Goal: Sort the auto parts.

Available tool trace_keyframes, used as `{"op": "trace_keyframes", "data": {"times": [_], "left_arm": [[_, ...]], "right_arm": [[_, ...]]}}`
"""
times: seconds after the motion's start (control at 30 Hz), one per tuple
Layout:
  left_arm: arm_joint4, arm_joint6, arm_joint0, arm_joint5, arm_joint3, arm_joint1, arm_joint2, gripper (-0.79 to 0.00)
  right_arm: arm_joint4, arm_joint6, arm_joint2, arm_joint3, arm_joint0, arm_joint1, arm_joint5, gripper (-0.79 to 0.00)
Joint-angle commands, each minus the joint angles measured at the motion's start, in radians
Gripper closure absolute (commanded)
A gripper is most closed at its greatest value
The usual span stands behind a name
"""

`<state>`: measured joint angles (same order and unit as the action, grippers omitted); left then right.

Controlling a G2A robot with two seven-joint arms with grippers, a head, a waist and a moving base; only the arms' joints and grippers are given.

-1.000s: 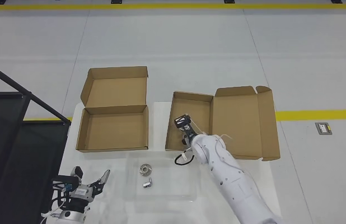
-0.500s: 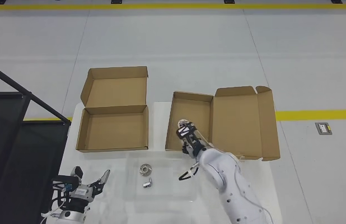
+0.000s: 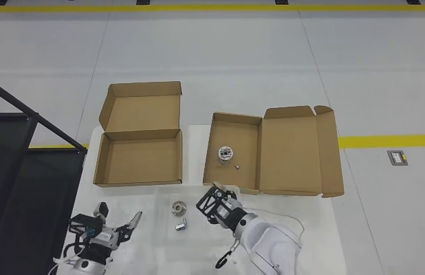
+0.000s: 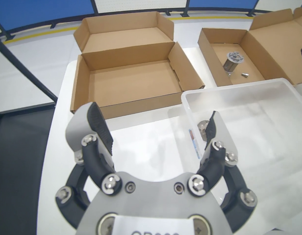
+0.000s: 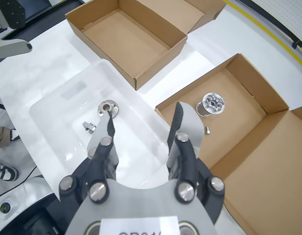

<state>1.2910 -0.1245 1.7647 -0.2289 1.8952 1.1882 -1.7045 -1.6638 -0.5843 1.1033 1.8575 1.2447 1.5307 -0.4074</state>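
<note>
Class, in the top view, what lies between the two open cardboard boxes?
Only a bare strip of white table separates the left box from the right box, seen in the top view.

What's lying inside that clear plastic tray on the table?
The clear plastic tray holds a round flanged metal ring and a small metal clip. The right tool covers the ring's edge and some tray floor.

Cylinder [image 3: 227, 152], bolt [image 3: 236, 165] in box [image 3: 244, 135]; flange [image 3: 178, 207], clip [image 3: 179, 224] (in tray [image 3: 199, 238])
</note>
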Motion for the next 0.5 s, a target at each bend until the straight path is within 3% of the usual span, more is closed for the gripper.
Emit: {"op": "trace_keyframes", "data": {"times": [0.0,0.4,0.47], "left_arm": [[0.043,0.014,-0.002,-0.053,0.017,-0.006,-0.009,-0.785],[0.324,0.092,-0.078,-0.329,0.098,-0.038,0.007,-0.785],[0.358,0.111,-0.099,-0.369,0.102,-0.042,0.02,-0.785]], "right_arm": [[-0.001,-0.001,0.0,0.0,0.001,0.0,-0.002,-0.785],[-0.001,-0.001,0.0,0.0,0.001,0.0,-0.002,-0.785],[0.007,0.049,0.009,-0.005,0.028,-0.005,-0.003,-0.785]]}}
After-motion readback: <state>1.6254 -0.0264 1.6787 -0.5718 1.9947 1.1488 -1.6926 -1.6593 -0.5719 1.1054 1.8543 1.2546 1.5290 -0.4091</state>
